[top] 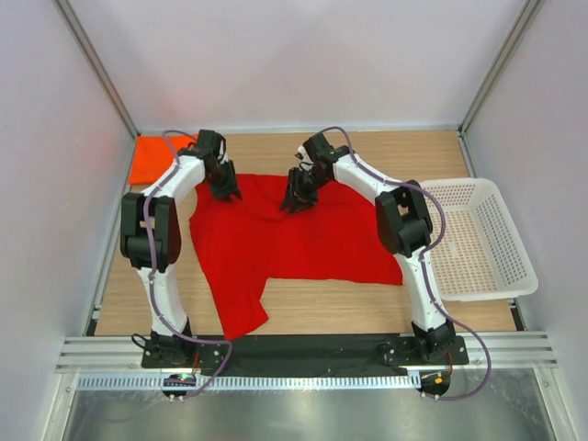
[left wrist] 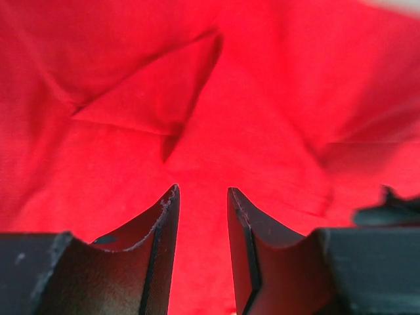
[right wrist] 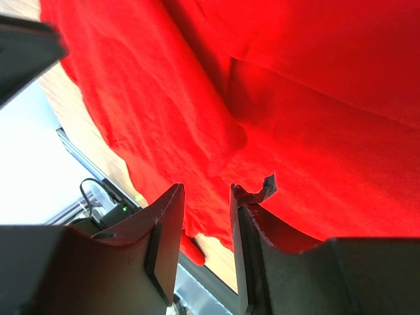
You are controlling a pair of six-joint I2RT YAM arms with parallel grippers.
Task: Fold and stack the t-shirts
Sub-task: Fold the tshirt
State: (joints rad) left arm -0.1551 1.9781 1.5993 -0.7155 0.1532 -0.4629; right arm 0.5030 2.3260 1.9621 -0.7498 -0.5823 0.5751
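Red t-shirt (top: 285, 243) lies spread on desk (top: 386, 299), under both tools and running back toward their bases. Soft, light and limp, likely to sag and crease, so pinch the far edge near its corners. Left tool (top: 228, 191) and right tool (top: 296, 200) each narrowly parted, nothing between the fingers. Two shirts: orange t-shirt (top: 152, 158) lies folded flat just outboard of left tool. One basket (top: 478, 239)

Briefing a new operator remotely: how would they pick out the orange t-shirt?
Start at the wooden table, far left corner. The orange t-shirt lies there as a small flat folded rectangle, unlike the deeper red t-shirt spread wide across the table's middle.
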